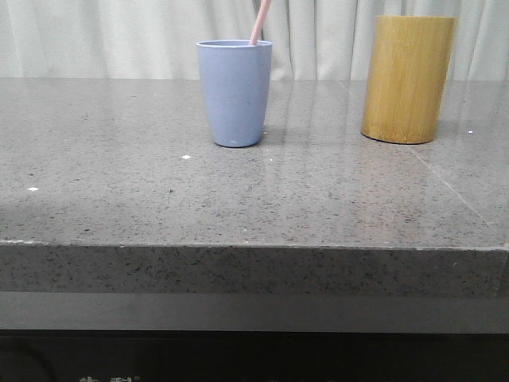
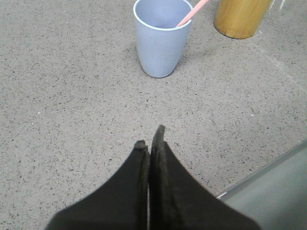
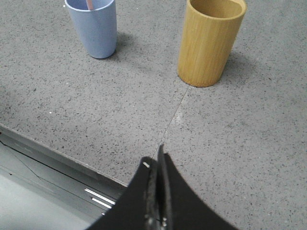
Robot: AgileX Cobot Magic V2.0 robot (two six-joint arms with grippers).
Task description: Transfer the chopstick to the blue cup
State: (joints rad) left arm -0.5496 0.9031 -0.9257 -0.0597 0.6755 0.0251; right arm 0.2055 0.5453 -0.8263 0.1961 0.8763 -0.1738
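The blue cup (image 1: 235, 93) stands upright on the grey stone table, left of centre. A pale pink chopstick (image 1: 260, 21) stands in it, leaning on the rim and rising out of view. The cup (image 2: 160, 39) and chopstick (image 2: 192, 12) also show in the left wrist view, and the cup (image 3: 93, 27) with a bit of chopstick (image 3: 89, 4) in the right wrist view. My left gripper (image 2: 150, 140) is shut and empty, high above the table, well short of the cup. My right gripper (image 3: 155, 158) is shut and empty near the table's front edge. Neither gripper shows in the front view.
A taller yellow-brown bamboo holder (image 1: 407, 78) stands upright to the right of the blue cup; its inside shows nothing in the right wrist view (image 3: 211, 40). The table's front edge (image 3: 57, 151) lies just under my right gripper. A white curtain hangs behind.
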